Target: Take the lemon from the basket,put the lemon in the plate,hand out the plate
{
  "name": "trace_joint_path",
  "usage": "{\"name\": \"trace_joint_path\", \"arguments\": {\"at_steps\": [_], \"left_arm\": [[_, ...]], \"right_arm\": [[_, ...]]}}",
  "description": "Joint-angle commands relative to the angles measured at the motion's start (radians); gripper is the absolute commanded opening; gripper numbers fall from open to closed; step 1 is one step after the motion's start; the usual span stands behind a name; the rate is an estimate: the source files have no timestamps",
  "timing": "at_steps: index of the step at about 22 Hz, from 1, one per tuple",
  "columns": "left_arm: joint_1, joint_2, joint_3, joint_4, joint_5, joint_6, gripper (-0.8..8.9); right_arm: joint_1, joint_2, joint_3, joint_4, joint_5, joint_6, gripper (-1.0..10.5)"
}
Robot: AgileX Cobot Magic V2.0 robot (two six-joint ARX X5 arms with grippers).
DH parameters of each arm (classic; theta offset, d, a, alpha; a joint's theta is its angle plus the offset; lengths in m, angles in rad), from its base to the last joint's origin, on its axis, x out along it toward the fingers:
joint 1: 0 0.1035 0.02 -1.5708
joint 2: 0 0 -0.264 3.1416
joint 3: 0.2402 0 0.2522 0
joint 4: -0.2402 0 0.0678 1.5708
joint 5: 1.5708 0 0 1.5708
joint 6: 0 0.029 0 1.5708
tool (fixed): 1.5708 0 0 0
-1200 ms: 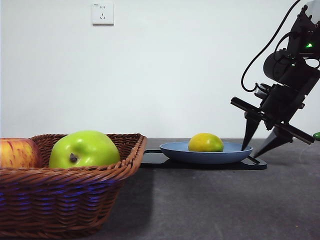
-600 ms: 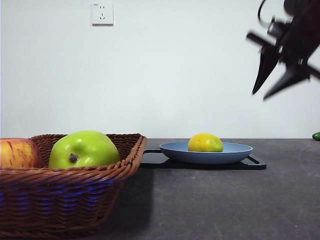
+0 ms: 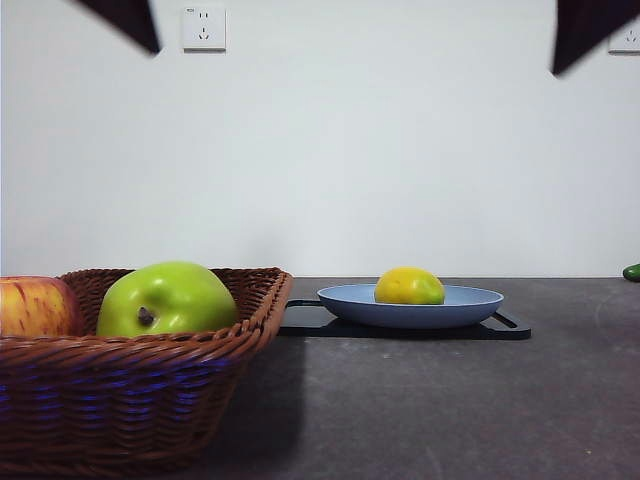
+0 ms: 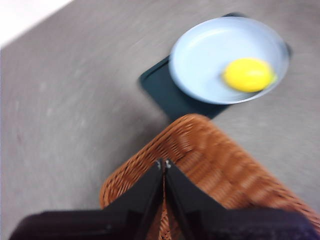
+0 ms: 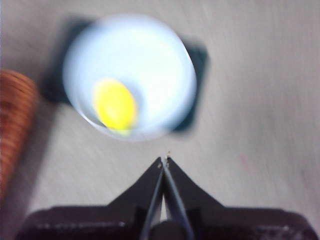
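The lemon lies in the light-blue plate, which rests on a flat black tray. Lemon and plate also show in the left wrist view, and in the blurred right wrist view the lemon sits in the plate. The wicker basket stands at the near left. My left gripper is shut and empty, high above the basket's rim. My right gripper is shut and empty, high above the table beside the plate. Both show only as black tips at the front view's top corners.
A large green apple and a red-yellow apple lie in the basket. A small green thing sits at the far right edge of the table. A wall socket is on the white wall behind.
The arm that stood by the plate's right rim has risen out of the front view, leaving a black tip at the top right. A second black tip now shows at the top left.
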Motion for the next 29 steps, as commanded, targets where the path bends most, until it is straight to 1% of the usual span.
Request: {"name": "trace_joint_path", "arguments": {"at_steps": [1,2,5,8,10,13,29], "left_arm": [[0.043,-0.118,-0.158,0.171,0.036,-0.073,0.06],[0.061,-0.183,-0.239,0.241,0.037,-0.099,0.06],[0.082,-0.397,-0.462,0.402,0.036,-0.158,0.06],[0.080,-0.590,-0.645,0.489,0.037,-0.224,0.06],[0.080,-0.681,-0.726,0.554,0.035,-0.265,0.06],[0.080,-0.714,-0.739,0.555,0.029,-0.271,0.08],[0.076,-0.722,-0.739,0.544,0.032,-0.271,0.09]], "right_arm": [[0.114,-0.111,-0.121,0.176,0.093,-0.001,0.1],[0.161,-0.172,-0.199,0.263,0.138,0.000,0.1],[0.235,-0.320,-0.412,0.456,0.209,-0.001,0.1],[0.261,-0.456,-0.645,0.666,0.212,-0.001,0.1],[0.261,-0.516,-0.777,0.802,0.211,0.005,0.1],[0.260,-0.526,-0.807,0.821,0.215,0.029,0.1],[0.260,-0.531,-0.807,0.823,0.212,0.029,0.1]]}}
